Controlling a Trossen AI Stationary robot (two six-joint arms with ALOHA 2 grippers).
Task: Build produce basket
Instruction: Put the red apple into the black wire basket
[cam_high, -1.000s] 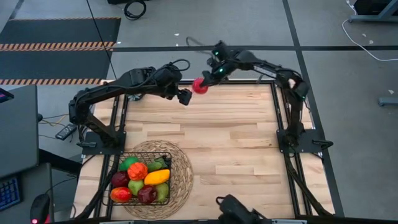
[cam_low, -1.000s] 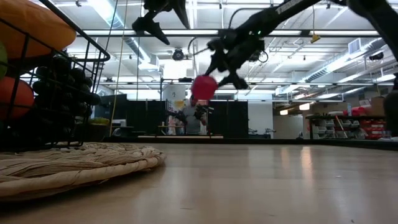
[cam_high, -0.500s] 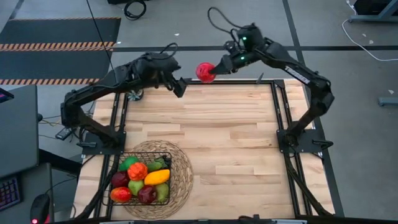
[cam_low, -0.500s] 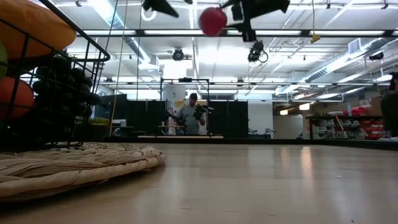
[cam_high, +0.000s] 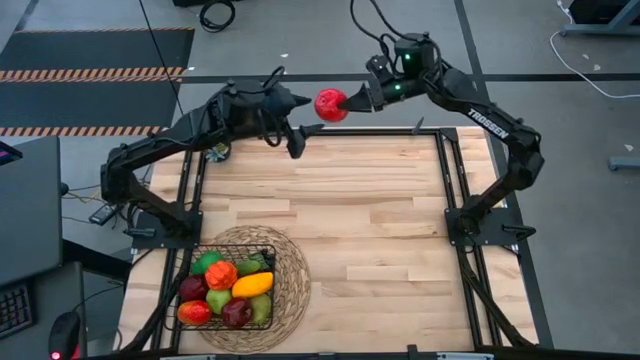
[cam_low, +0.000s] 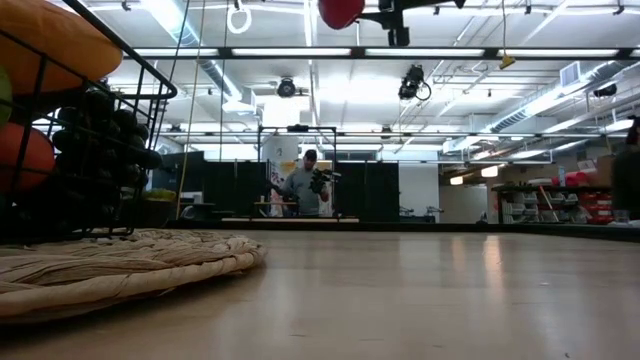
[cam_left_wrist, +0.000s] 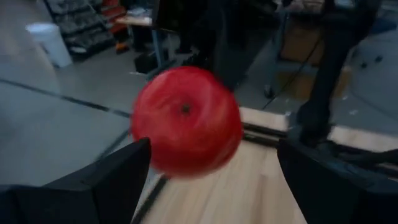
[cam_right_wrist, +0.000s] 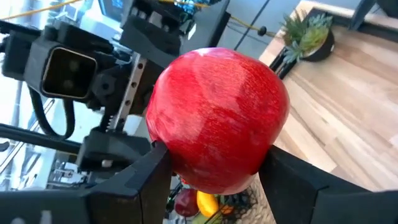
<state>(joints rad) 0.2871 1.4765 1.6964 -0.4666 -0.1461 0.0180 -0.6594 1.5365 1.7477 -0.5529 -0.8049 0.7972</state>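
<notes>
My right gripper is shut on a red apple high above the table's far edge; the apple also shows at the top of the low view. My left gripper is open just left of the apple and points at it. In the left wrist view its fingers stand wide apart with the apple ahead of them, not touching. The black wire basket stands on the round woven mat at the near left, with several pieces of produce in it. My right gripper pinches the apple's two opposite sides between its two fingers. The fingers come roughly level from the table's right. The apple is lifted clear, high above the table.
A small green potted plant stands at the table's far left corner, under the left arm. The basket's wall and the mat fill the left of the low view. A person stands in the room behind.
My right gripper has risen with the apple and moved toward the table's far edge, carrying it from just above the far edge to high above it. My left gripper has also risen, out of the top of the low view, staying beside the apple.
</notes>
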